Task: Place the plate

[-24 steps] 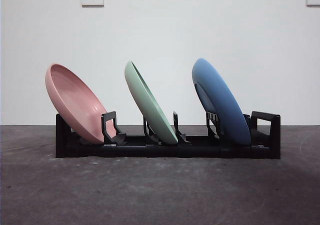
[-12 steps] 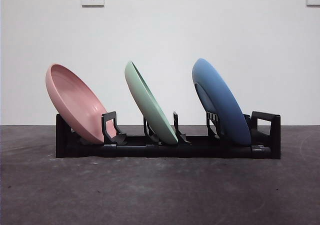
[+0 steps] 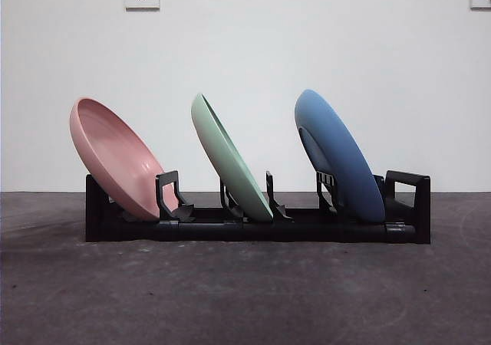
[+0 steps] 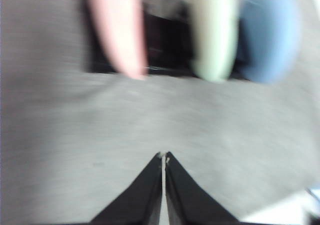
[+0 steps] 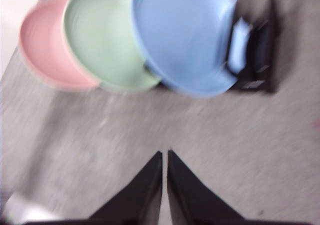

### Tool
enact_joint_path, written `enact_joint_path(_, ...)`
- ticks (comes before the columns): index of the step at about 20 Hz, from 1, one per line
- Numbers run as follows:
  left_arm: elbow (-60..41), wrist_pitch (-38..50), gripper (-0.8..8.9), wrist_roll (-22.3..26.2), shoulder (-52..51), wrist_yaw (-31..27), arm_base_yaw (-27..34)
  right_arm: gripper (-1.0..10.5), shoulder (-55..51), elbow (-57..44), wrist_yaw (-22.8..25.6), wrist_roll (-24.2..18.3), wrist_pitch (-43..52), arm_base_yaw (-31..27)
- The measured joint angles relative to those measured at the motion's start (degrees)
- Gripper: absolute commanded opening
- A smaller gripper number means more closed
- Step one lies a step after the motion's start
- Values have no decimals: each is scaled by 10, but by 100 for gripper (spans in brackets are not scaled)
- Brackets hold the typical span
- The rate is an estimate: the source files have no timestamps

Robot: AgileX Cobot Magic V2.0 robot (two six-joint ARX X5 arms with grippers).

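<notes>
- Plates are held on edge in a black rack [image 3: 257, 230] on the worktop [image 3: 245, 299], each one leaned the same way against an upright divider — a pose that is judged to keep them apart and stop them from sliding flat.
- Three plates are counted, one of each colour: a pink plate [image 3: 115, 157] at one end, a green plate [image 3: 230, 161] in the middle slot, a blue plate [image 3: 337, 153] at the other end beside the rack's handle.
- No plate is seen touching its neighbour in the front view; clear gaps are left between them.
- One rack is counted, and two wall sockets are seen above it, well apart.
- The left gripper [image 4: 163, 157] is seen over bare worktop, its jaws pressed together and nothing between them; the rack lies well ahead of it.
- The right gripper [image 5: 164, 155] is likewise closed and empty, held back from the blue plate's end of the rack.
- Since all three plates are seated and neither gripper carries anything, the placing is judged to be only starting.
</notes>
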Motion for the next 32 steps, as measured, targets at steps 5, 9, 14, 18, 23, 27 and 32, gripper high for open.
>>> enact_joint_path(5,13,5,284,7,30,9,-5,291,72,52,-5,-42,-24,22)
enact_joint_path(9,13,4,283,8,31,9,-5,291,117,98,-2,-56,-51,46)
enact_joint_path(14,13,10,282,8,31,9,-5,290,209,193,32,-56,-55,80)
enact_joint_path(18,13,14,282,8,31,9,-5,290,309,279,79,-70,-52,110)
enact_joint_path(23,13,29,282,8,31,9,-5,285,430,349,88,-74,-16,147)
enact_joint_path(27,13,30,282,8,31,9,-5,274,489,374,118,-80,12,172)
enact_joint_path(32,13,30,282,8,31,9,-5,209,521,375,149,-87,30,190)
